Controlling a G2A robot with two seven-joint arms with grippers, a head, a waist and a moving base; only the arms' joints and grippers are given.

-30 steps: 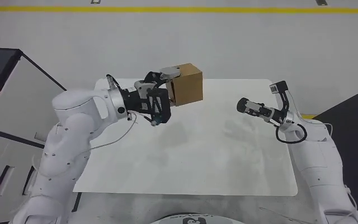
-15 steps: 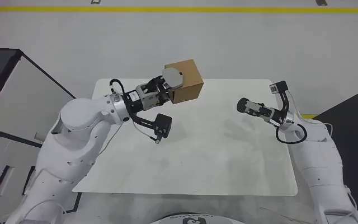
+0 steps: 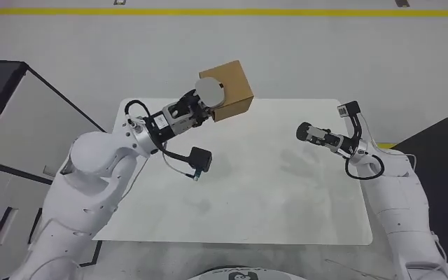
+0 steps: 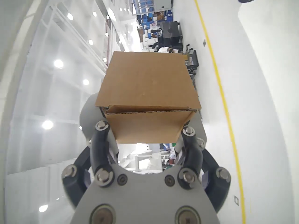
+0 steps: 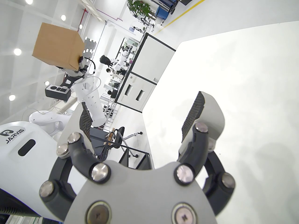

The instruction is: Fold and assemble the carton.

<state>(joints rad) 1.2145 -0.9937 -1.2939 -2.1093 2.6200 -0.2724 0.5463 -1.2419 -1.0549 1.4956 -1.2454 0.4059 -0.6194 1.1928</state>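
The brown carton point(image 3: 231, 89) is closed into a box and held in the air above the table's far edge. My left gripper point(image 3: 207, 102) is shut on the carton point(image 4: 149, 87), its fingers point(image 4: 99, 131) clamping the box's near end from both sides. The same carton point(image 5: 58, 47) hangs high and far off in the right wrist view, with the left arm below it. My right gripper point(image 3: 304, 131) hovers over the right side of the table, open, with nothing between its ribbed pads point(image 5: 193, 113).
The white table point(image 3: 280, 182) spreads below both arms. A dark-framed cabinet point(image 3: 28, 105) stands off its left side. A yellow floor line point(image 3: 224, 11) runs behind the table.
My left arm has raised and turned the carton, carrying it up and toward the far edge. The right arm has stayed where it was.
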